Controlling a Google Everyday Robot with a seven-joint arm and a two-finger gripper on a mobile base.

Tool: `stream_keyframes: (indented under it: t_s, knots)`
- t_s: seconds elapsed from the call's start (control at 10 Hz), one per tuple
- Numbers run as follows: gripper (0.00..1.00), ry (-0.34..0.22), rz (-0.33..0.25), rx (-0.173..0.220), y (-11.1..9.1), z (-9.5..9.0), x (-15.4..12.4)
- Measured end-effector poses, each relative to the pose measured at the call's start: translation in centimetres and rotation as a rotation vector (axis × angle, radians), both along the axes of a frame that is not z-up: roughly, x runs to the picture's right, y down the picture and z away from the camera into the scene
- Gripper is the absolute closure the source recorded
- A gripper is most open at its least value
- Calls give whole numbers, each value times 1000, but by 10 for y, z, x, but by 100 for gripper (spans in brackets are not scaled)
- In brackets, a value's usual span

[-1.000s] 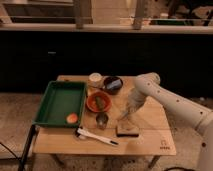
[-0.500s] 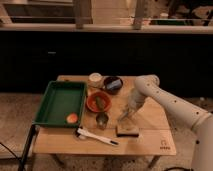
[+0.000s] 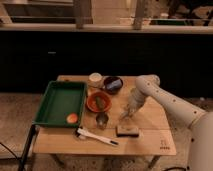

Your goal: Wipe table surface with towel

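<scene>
Camera view | gripper point(image 3: 125, 115) just by towel point(image 3: 127, 131) (contact unclear) | table point(image 3: 152, 120) front-R

We see dim, warm-toned scene; light falls from above onto tabletop point(image 3: 150, 117), brightest wooden area in view. Wall behind it near black; pale strip along top edge catches more light. White arm point(image 3: 165, 97) stands out bright against dark wall. We find hand point(image 3: 126, 114) low over tabletop, right of centre, near towel point(image 3: 127, 131); it reads darker than arm. Towel shows as pale tan patch with dark lower edge. Floor lit dully, darker beneath tabletop. Green tray point(image 3: 55, 102) keeps muted colour
</scene>
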State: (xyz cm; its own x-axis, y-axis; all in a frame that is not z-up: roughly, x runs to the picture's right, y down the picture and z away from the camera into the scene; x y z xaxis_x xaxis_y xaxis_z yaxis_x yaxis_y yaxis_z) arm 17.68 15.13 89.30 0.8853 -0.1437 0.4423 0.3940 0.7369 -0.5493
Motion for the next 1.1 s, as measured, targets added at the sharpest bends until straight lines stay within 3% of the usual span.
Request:
stream_keyframes:
  t_s: [0.3,0.5,0.7,1.1]
  knots:
    - [100,12,10,3,-15,14,3]
    - [100,-12,-19,8,-19,14,-11]
    - [100,-65,-66,10,-12,5,-35]
    - [100,-111,-107,-6,22,-22,-33]
